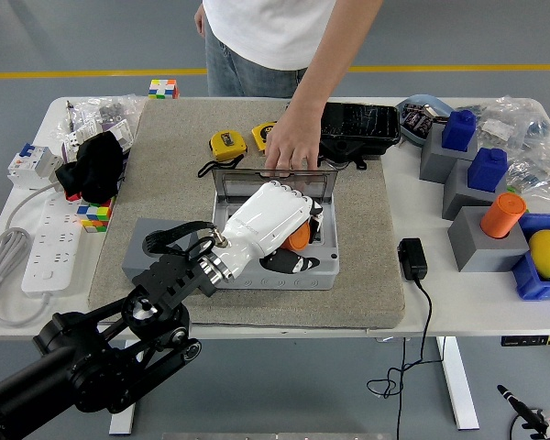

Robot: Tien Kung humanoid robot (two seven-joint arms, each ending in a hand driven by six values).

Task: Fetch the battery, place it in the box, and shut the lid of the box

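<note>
My left hand (289, 240), white with black fingertips, hovers over the open grey box (273, 271) and is shut on an orange battery (299, 236). The battery sits above the box's black inside. The clear lid (275, 180) stands upright at the box's far side. A person's hand (289, 149) rests on the lid's top edge and holds it up. My right hand is partly in sight at the bottom right.
The box sits on a grey mat (257, 211). A grey block (147, 247) lies left of it. Two yellow tape measures (227, 143) and a black tray (359, 128) lie behind. Blue, grey and orange blocks (481, 197) stand at right, a power strip (46, 246) at left.
</note>
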